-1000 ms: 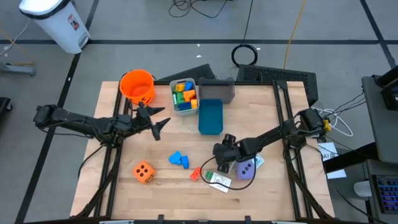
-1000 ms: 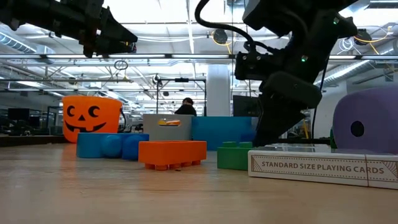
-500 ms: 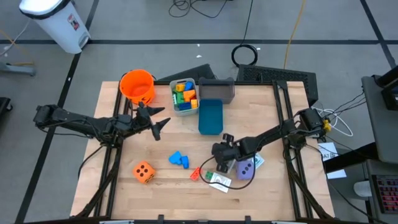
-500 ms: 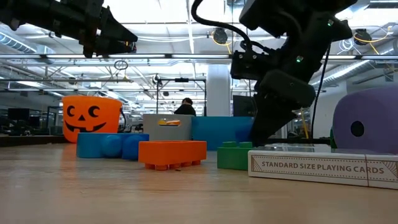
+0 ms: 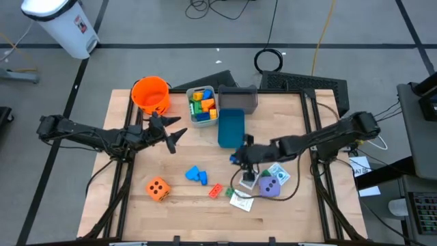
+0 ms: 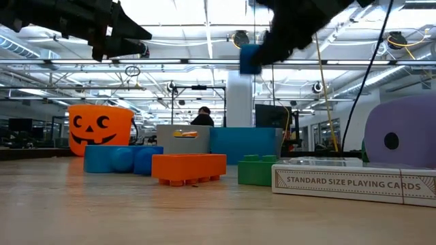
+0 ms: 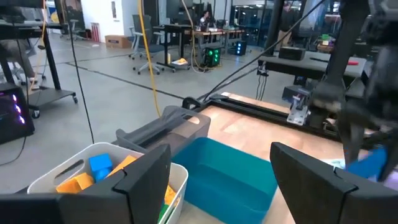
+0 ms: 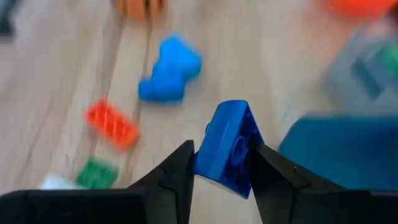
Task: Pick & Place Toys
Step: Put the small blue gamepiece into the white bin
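My right gripper (image 5: 240, 158) hangs above the table's middle, just in front of the blue bin (image 5: 231, 128), shut on a small blue block (image 8: 227, 138). The low view shows that block (image 6: 251, 58) high in the air. On the table lie a blue toy (image 5: 196, 175), an orange die (image 5: 157, 188), an orange-red block (image 5: 215, 190), a green block (image 5: 229, 193), a purple die (image 5: 268, 186) and a card box (image 5: 240, 199). My left gripper (image 5: 172, 134) waits open at the left, held level above the table. My right gripper pinches the blue block by two opposite sides (image 8: 203, 160) between its two fingers (image 8: 177, 171). The fingers come from the table's right, slanting down. The block sits tilted in the hold, hollow underside toward the camera, lifted clear of the table.
At the far edge stand an orange pumpkin bucket (image 5: 150, 94), a white bin (image 5: 202, 106) holding several blocks and a grey bin (image 5: 239, 98). More cards (image 5: 278, 174) lie beside the purple die. Bare wood lies between the blue toy and the blue bin.
My right gripper has risen from low beside the purple die and gone a little toward the far edge, tipping less steeply. It now carries the blue block, lifted clear of the table. The other toys lie where they were.
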Available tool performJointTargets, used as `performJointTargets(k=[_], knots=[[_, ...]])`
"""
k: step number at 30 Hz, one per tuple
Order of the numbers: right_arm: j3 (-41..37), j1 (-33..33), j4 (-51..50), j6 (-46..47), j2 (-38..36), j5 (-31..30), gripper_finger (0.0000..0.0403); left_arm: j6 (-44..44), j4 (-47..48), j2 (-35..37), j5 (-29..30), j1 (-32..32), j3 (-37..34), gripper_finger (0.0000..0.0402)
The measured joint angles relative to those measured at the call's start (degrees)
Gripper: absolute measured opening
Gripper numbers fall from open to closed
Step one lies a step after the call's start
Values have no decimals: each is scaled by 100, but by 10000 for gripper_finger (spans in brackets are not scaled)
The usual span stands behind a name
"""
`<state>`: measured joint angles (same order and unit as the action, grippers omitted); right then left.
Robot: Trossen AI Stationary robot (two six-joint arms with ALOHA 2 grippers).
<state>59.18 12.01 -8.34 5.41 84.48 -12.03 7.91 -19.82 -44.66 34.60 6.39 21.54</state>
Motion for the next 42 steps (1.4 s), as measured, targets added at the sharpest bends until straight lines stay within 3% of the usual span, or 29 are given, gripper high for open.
performJointTargets(k=[3,6,10,14,19,29,42], knots=[[-311,-155,791,-422,-379,50,118,317,7,-35,-23,0,0,283],[-876,-329,1985,-628,-579,612,123,441,-215,-285,-334,-9,4,283],[-1587,-553,3397,-657,-629,1363,123,242,-1155,-839,-1010,-4,4,283],[-1974,-732,4025,-462,-625,1539,122,-24,-2248,-1614,-1699,-4,121,283],[-2057,-852,4158,-327,-630,1540,122,-141,-2497,-2599,-2283,-4,687,283],[-2057,-857,4193,-420,-631,1558,122,-1198,-2313,-4579,-2469,17,2111,282],[-2057,-822,4506,-324,-581,1979,123,-1174,-2306,-5375,-2897,7,2747,282]])
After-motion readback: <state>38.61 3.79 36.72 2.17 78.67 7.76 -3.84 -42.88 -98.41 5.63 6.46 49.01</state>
